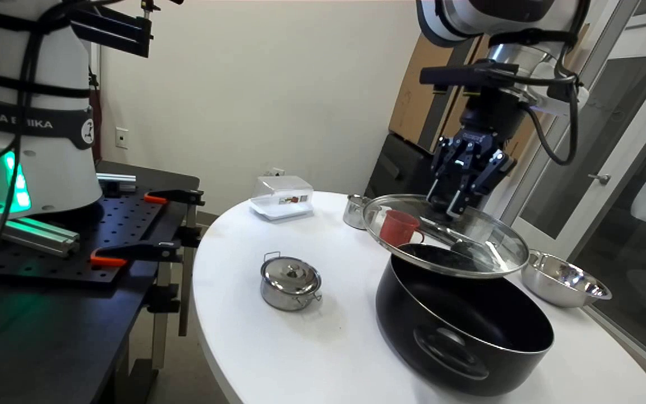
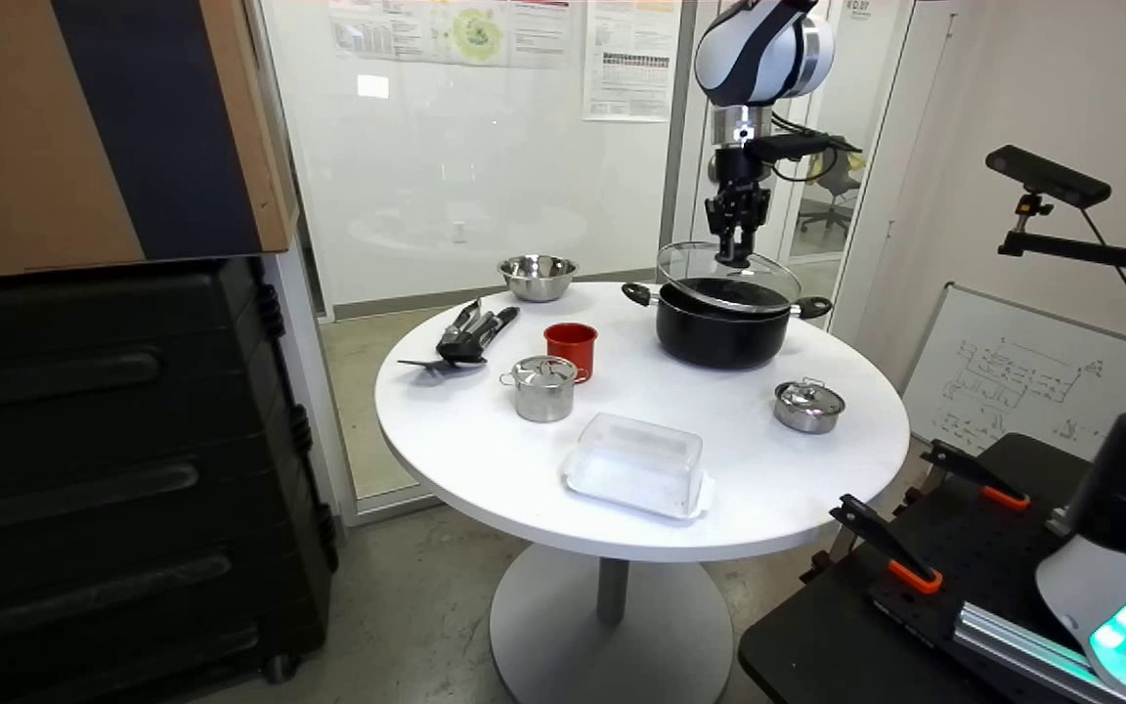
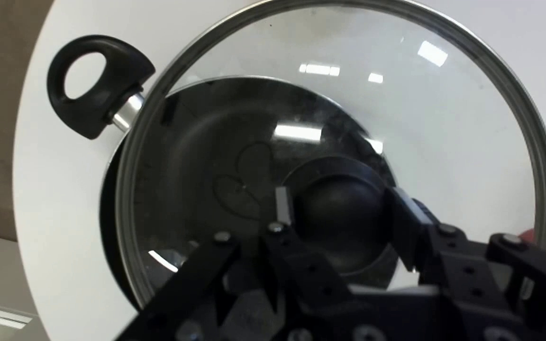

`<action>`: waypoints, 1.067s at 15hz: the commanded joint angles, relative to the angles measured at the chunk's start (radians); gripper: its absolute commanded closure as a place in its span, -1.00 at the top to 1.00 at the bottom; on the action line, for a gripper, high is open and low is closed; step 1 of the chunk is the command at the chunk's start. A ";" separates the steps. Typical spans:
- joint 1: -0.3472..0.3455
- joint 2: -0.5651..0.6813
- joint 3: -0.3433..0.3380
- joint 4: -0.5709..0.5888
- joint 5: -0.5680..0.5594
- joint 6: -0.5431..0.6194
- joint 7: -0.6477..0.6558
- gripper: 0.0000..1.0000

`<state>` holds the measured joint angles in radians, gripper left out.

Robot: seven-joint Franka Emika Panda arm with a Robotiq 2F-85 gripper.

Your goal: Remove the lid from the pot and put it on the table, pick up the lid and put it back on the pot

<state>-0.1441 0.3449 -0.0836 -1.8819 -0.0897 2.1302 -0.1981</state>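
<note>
The glass lid (image 1: 494, 247) with its thin metal rim is over the black pot (image 1: 404, 314), shifted to one side, so part of the pot's opening is uncovered. The lid (image 2: 685, 266) looks tilted; whether its edge touches the pot (image 2: 719, 340) rim I cannot tell. My gripper (image 1: 444, 203) points down at the lid's centre. In the wrist view, the gripper's fingers (image 3: 341, 206) are closed on both sides of the dark knob. The pot's side handle (image 3: 131, 61) shows beyond the lid (image 3: 472, 132). The pot stands upright on the white table (image 1: 323, 359).
A red mug (image 2: 571, 344) and a lidded steel pot (image 2: 543, 393) stand near the black pot. A silver tin (image 2: 808, 409), a clear plastic box (image 2: 636, 467), a steel bowl (image 2: 537, 282) and black utensils (image 2: 467, 340) are also on the table.
</note>
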 commanded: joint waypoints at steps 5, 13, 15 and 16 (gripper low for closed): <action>-0.038 0.167 -0.023 0.228 0.053 -0.111 0.092 -0.50; -0.046 0.262 -0.026 0.382 0.058 -0.193 0.164 -0.50; -0.048 0.282 -0.027 0.407 0.058 -0.209 0.176 -0.50; -0.050 0.294 -0.027 0.423 0.059 -0.218 0.181 -0.50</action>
<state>-0.1907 0.5949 -0.1042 -1.5509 -0.0533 1.9791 -0.0358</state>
